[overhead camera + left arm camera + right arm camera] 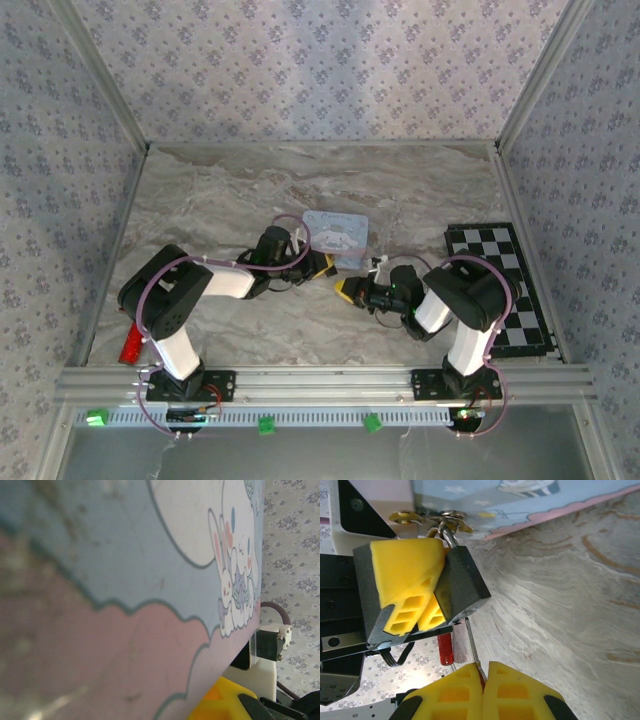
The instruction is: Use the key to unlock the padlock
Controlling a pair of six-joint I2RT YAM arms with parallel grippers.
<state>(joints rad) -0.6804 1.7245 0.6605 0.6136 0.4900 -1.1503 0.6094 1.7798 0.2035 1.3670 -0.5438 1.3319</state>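
Tabletop of grey marble spreads across my overhead feed, where both arms meet beside the cartoon card, though the lock is too small to make out there. My right wrist feed shows it. The left gripper clamps the dark padlock just off the card's edge. The right gripper pinches the key, whose blade reaches the lock's underside.

Left arm and right arm both bend in toward the table's middle, left gripper and right gripper nearly tip to tip, jaws on both clamped tight.
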